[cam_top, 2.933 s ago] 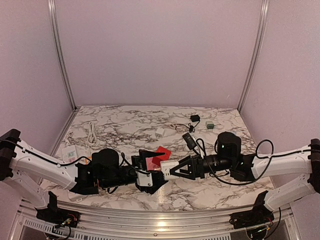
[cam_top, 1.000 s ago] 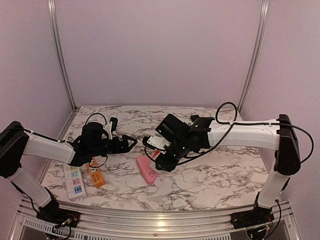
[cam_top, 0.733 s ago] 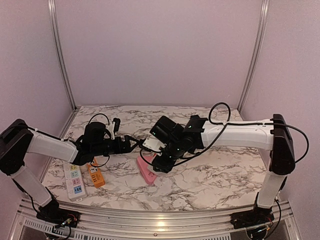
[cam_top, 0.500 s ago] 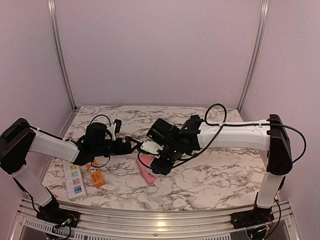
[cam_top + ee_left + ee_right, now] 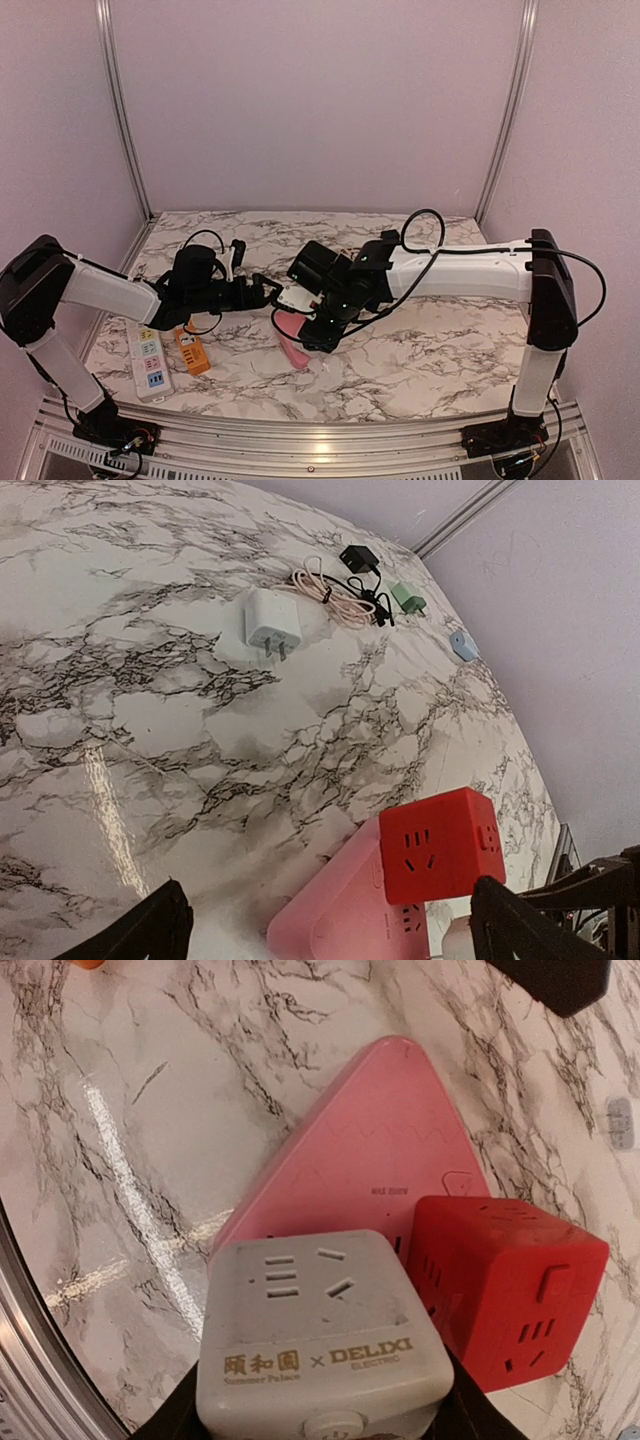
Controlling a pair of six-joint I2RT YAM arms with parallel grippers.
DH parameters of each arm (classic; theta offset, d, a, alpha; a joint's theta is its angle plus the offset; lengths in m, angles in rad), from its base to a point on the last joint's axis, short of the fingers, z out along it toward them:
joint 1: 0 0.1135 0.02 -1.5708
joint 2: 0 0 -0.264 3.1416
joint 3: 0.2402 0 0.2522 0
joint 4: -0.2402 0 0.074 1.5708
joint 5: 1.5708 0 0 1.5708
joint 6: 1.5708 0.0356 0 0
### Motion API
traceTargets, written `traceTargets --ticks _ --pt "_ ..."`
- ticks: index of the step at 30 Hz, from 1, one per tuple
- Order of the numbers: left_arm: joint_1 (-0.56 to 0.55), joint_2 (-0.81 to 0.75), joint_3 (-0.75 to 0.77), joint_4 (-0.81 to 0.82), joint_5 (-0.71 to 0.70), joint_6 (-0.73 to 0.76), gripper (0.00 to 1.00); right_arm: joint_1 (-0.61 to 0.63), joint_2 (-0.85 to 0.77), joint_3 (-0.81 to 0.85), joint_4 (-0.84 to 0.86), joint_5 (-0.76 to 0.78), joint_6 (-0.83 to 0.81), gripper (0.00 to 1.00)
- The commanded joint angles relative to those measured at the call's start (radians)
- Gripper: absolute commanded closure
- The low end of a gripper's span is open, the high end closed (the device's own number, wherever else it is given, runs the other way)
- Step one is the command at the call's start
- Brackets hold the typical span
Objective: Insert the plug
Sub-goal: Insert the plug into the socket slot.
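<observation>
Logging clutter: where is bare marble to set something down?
Free: near right, between pink strip and front rail; between white charger and pink strip. Crowded: near left by white power strip and orange strip; far right around cable and green adapter.

looks like a robot lab test booth tbh: blank lilac walls (image 5: 320, 100), aluminium corner posts (image 5: 122, 110), marble-print tabletop (image 5: 440, 350), metal rail (image 5: 320, 440) along the near edge
</observation>
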Motion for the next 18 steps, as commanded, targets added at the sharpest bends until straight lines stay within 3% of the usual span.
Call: traceTargets --ticks 1,18 --pt "-0.006 0.02 0.041 -0.005 0.017 0.0 0.01 0.011 0.014 0.048 -0.013 0.012 -0.013 0.74" --pt "-0.011 0.03 0.053 -0.004 0.024 -0.003 0.01 0.025 0.016 0.057 -0.015 -0.002 -0.014 0.74"
